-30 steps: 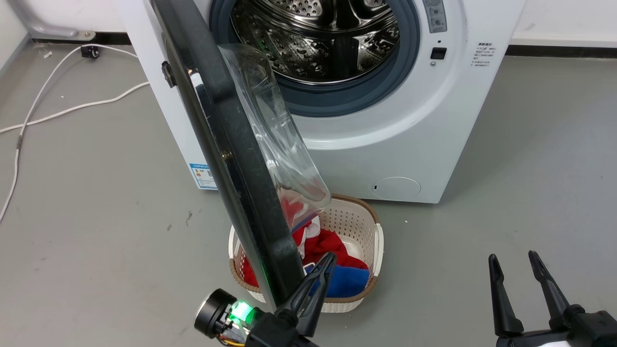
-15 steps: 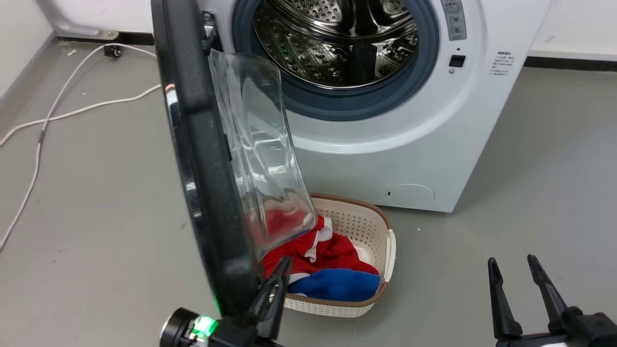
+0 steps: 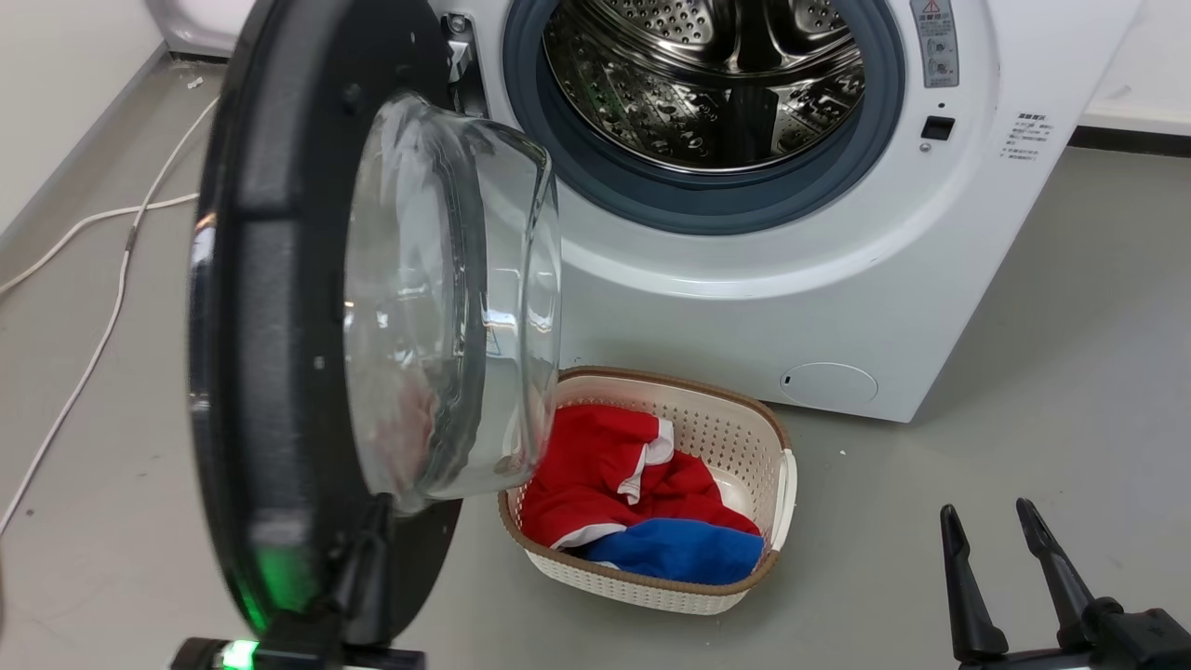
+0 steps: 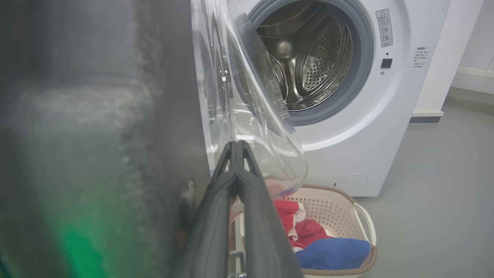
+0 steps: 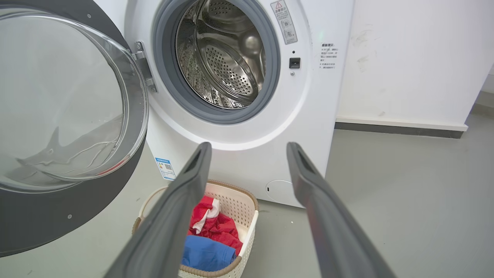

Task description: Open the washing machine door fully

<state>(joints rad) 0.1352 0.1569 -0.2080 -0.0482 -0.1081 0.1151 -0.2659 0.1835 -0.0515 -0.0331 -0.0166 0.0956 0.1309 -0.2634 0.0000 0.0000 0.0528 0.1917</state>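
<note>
One washing machine (image 3: pixel 744 316) stands on the grey floor (image 3: pixel 1070 372) with its front open. Its one perforated steel drum (image 3: pixel 707 84) is exposed inside one grey rubber gasket (image 3: pixel 689 200). One washing machine door (image 3: pixel 251 279) hangs from the hinge (image 5: pixel 144 69) at the left of the opening in the head view. It is swung well clear of the drum, and its inner face and clear glass bowl (image 3: pixel 447 298) are turned toward the head camera. Low on the machine's front are one round filter cap (image 3: pixel 828 383) and one small blue sticker (image 5: pixel 166 168).

One white perforated basket (image 3: pixel 726 428) with a brown rim sits on the floor just in front of the machine, below the door's bowl. It holds two items, one red and white garment (image 3: pixel 595 465) and one blue garment (image 3: pixel 679 549).

Two grippers are seen. The left gripper (image 4: pixel 237 146) has its two fingers pressed together with nothing between them. It lies against the inner face of the door at its lower edge, just beside the bowl; the head view shows it low on the door (image 3: pixel 372 549). The right gripper (image 5: pixel 249 148) has its two fingers spread apart and holds nothing. It hangs over bare floor at the lower right of the head view (image 3: pixel 986 512), well apart from both door and basket.
</note>
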